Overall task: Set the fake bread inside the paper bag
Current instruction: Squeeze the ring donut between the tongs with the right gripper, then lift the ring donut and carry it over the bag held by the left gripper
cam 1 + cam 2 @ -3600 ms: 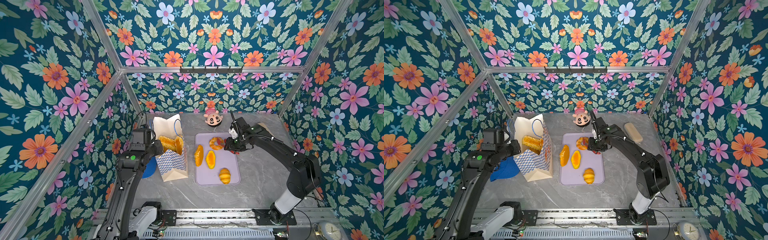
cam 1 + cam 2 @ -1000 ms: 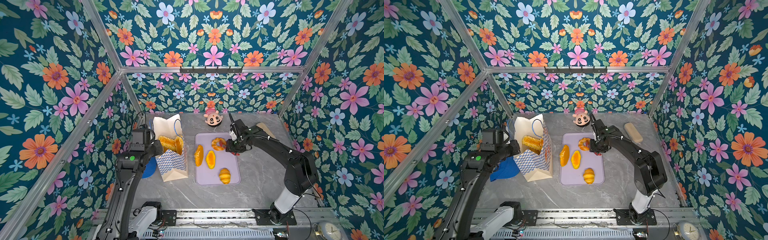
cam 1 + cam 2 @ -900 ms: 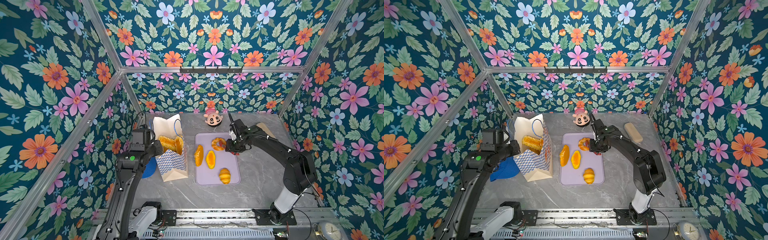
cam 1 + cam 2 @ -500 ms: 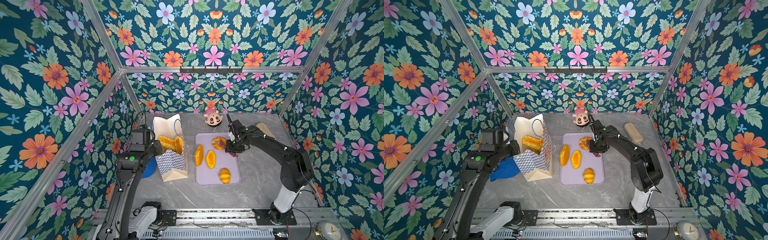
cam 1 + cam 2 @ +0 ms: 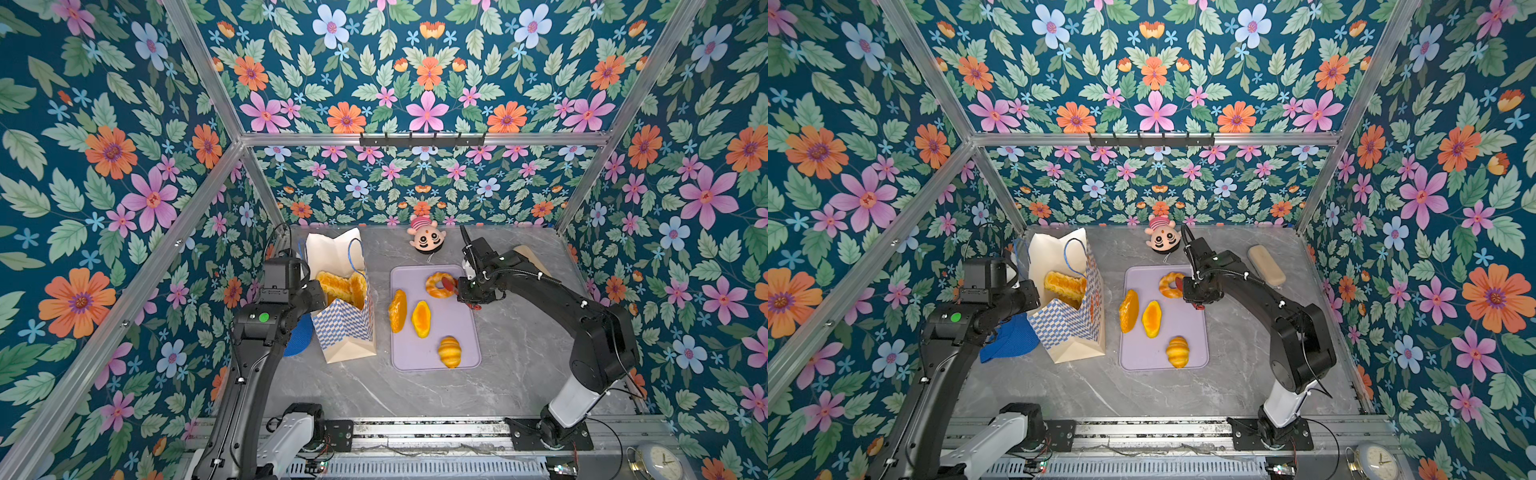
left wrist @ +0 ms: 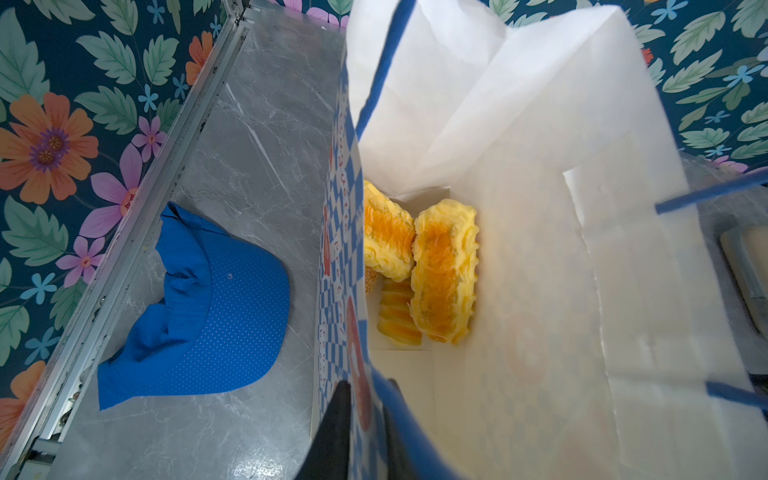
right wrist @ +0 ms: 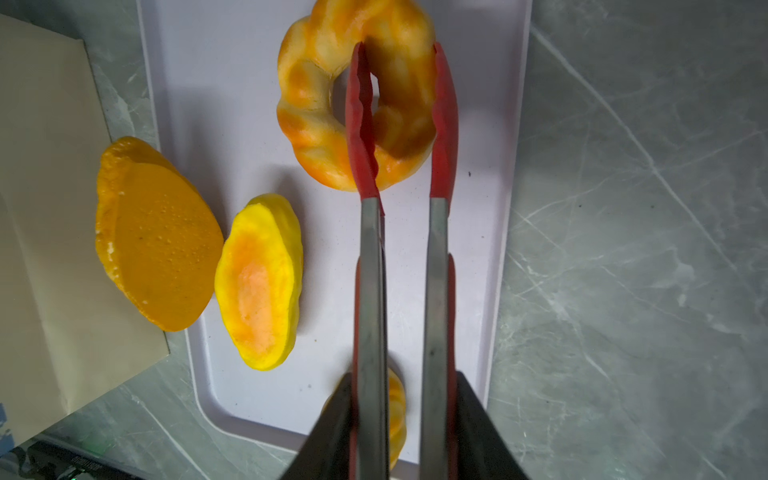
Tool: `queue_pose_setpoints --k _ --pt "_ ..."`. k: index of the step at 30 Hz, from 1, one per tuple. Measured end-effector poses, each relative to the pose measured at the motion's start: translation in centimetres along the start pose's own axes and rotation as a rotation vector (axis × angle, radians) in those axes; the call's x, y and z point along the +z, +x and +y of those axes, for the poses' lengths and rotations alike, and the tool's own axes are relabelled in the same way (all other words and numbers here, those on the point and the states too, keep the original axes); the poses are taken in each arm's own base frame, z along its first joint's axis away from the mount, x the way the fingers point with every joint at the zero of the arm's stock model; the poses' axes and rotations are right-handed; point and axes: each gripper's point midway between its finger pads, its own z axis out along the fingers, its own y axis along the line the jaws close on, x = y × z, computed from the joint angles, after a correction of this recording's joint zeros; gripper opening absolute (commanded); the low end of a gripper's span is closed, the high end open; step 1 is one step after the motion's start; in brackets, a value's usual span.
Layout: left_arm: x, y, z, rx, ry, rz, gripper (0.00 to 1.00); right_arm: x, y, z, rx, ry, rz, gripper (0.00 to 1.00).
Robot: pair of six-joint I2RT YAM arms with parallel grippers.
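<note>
Four fake-bread pieces on a lilac tray, centre of the grey marble tabletop:
- ring doughnut, far end;
- two flat ovals, left side, the leftmost overhanging the tray's edge;
- croissant, near end.

At least three more pieces, two of them ridged loaves, lie inside the paper bag. The bag stands upright and open, just left of the tray. It has a blue-and-white check band. Its orange printed marks are too distorted to read.

Left pincer: closed narrowly on the bag's left wall at the rim, with a blue cord handle alongside.

Right pincer: clamped on the steel arms of red-tipped tongs. One tip sits in the doughnut's hole and the other against its outer side.

Sundries:
- blue cap, left of the bag;
- doll head, far centre;
- beige block, far right;
- clock, near right corner, dial figures too small to read.
</note>
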Motion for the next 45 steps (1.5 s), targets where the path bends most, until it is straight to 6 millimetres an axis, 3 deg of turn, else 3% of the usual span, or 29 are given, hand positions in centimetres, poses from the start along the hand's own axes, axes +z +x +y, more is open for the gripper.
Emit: queue_pose_setpoints --k 11,17,24,34,45 --pt "-0.2 -0.4 -0.1 0.000 -0.001 -0.009 0.22 -4.5 0.0 0.8 -0.001 -0.073 -0.082 0.34" --pt "-0.7 -1.1 -0.2 -0.002 0.001 -0.029 0.12 -7.3 -0.2 1.8 -0.003 -0.131 -0.126 0.34" --pt "-0.7 -1.1 -0.1 -0.001 -0.002 -0.028 0.04 -12.3 -1.7 4.4 -0.022 -0.255 -0.224 0.34" --pt "-0.8 -1.0 -0.1 -0.001 -0.005 -0.028 0.05 -18.0 -3.3 8.4 -0.055 -0.428 -0.304 0.33" --pt "-0.7 -1.0 0.0 -0.001 -0.005 -0.026 0.06 -21.3 -5.0 13.0 -0.118 -0.526 -0.353 0.34"
